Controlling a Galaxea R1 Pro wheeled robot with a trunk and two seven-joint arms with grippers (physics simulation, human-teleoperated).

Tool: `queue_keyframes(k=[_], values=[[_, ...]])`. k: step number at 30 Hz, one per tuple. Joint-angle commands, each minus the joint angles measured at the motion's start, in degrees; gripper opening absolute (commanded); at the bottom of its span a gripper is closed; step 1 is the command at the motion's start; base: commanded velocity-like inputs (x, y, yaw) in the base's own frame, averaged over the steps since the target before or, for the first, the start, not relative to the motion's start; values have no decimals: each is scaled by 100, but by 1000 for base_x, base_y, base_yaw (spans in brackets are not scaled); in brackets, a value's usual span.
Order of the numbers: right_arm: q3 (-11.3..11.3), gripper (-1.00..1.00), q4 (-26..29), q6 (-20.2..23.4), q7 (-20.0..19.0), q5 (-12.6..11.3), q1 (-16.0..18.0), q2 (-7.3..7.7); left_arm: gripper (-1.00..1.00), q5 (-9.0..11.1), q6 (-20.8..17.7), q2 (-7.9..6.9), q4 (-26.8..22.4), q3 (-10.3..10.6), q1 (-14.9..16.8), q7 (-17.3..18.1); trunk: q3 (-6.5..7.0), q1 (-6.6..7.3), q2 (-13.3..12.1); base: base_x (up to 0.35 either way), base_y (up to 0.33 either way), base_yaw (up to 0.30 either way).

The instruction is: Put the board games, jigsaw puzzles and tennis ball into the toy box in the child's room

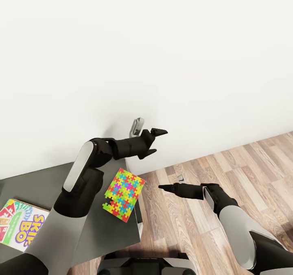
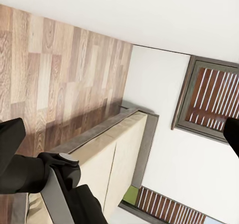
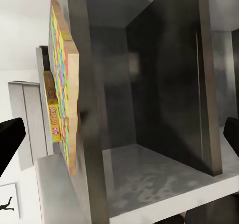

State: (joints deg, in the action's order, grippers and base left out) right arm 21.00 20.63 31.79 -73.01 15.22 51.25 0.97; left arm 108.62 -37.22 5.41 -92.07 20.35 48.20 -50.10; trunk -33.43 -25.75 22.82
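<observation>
The jigsaw puzzle [image 1: 124,194] lies on the table [image 1: 40,181] between the empty, parted left gripper [image 1: 154,141] and right gripper [image 1: 173,188]; neither touches it.

My left arm, a grey-shelled limb with black joints, bends sharply at the elbow and reaches forward. Its black 2-fingered left gripper [image 1: 154,141] has the jaws spread apart, 1 finger tip pointing right and the other angled below it, nothing between them. My right arm comes in from the lower right in the head view, forearm grey, wrist black. Its black 2-fingered right gripper [image 1: 171,188] points toward my left side, level and low. In the right wrist view the dark fingertips [image 3: 10,139] sit far apart, empty.
</observation>
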Motion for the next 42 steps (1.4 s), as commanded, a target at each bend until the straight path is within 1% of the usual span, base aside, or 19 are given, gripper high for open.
queue_keyframes(k=[1,19,24,31,42], values=[[49,100,3,52,-37,52,5,0,100,45,-5,3,-4,-5,7,-53,-8,-3,10,0,0,12],[60,100,2,67,-46,51,7,33,100,45,-5,6,-4,-3,11,-53,-8,-3,10,0,0,4],[61,100,2,73,-46,51,7,38,100,45,-5,9,-4,0,12,-53,-8,-3,10,0,0,75],[63,100,2,78,-49,51,7,41,100,45,-5,11,-4,2,14,-53,-8,-3,10,0,0,174],[65,100,2,81,-49,41,8,45,100,45,-5,7,-4,4,14,-53,-8,-3,10,0,0,249]])
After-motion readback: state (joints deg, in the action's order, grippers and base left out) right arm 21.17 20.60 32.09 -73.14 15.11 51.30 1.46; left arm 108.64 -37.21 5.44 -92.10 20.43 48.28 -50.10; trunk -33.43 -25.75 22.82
